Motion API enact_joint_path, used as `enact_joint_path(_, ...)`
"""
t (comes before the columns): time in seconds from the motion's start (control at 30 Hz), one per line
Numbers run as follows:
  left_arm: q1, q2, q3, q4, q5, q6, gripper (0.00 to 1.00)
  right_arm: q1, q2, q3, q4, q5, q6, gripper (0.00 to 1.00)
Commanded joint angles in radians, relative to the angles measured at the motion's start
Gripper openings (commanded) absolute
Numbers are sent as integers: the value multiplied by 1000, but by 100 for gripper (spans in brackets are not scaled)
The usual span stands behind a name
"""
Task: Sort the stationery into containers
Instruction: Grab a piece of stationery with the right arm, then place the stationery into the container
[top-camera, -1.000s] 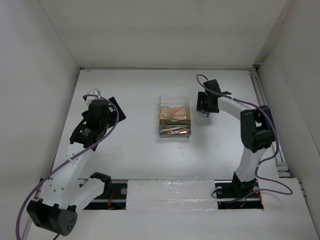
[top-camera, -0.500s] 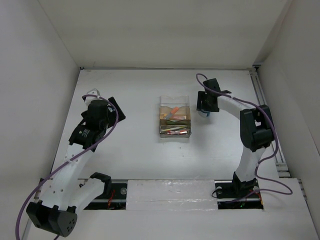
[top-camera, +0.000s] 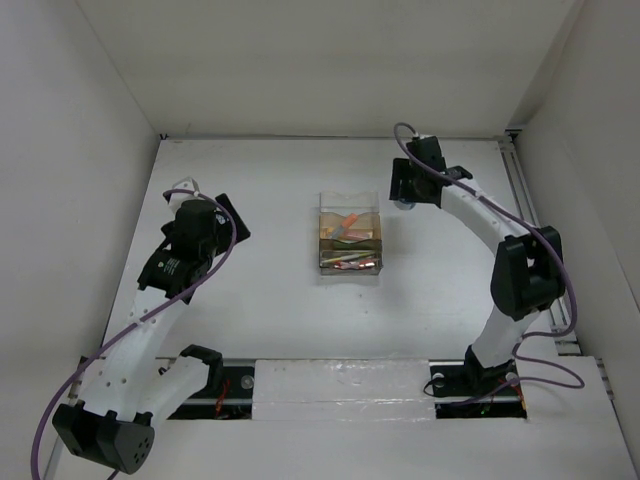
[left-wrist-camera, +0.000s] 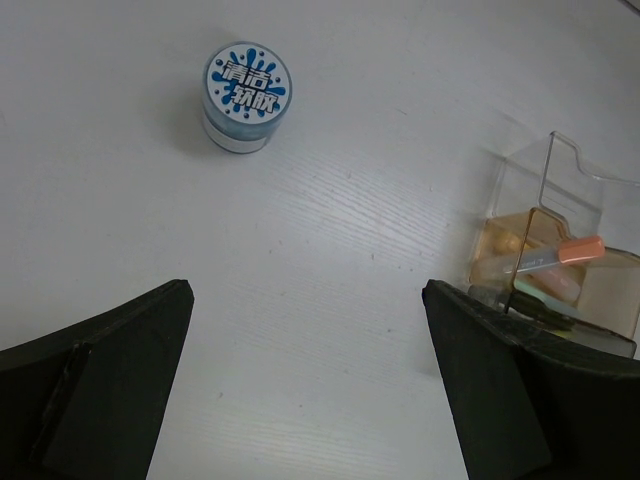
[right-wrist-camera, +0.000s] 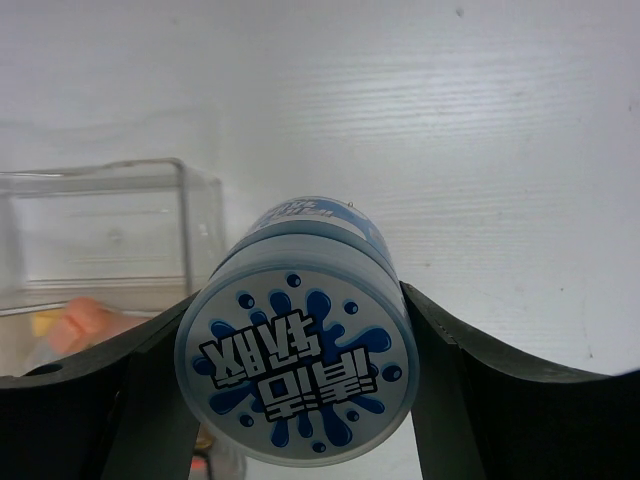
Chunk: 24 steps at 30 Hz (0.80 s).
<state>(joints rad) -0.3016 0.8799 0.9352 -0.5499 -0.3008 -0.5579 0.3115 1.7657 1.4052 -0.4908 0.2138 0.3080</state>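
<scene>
Two rolls counted, one organizer, two grippers.

Found the first roll pinched in the right gripper, squeezed on its round sides at 9 and 3 o'clock. Printed blue-and-white face turned to the wrist camera, long axis running away along the fingers. Seen from above at 2 o'clock of the organizer, near its far right corner.

Found the second roll standing upright on the table, printed face up, axis vertical. Sits at 11 o'clock in the left wrist view, well apart from the organizer.

Left gripper spread wide, grasping nothing, at 9 o'clock of the organizer from above.

Inside the organizer, one orange-capped marker lying tilted, cap toward 1 to 2 o'clock. Other pens there too small to count.
</scene>
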Motion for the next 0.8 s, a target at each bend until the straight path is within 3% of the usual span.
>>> enact_joint_path(0.0,-4,-16,-7,15,-26,3,100,60,-58,102,61,-24,6,0)
enact_joint_path(0.4,-4,-7,-7,15,-35,-7,100,209,125,281,121,-34,-3,0)
enact_joint_path(0.77,-4,-7,-7,15,-26,-7,100,221,207,238,182,-66,-24,0)
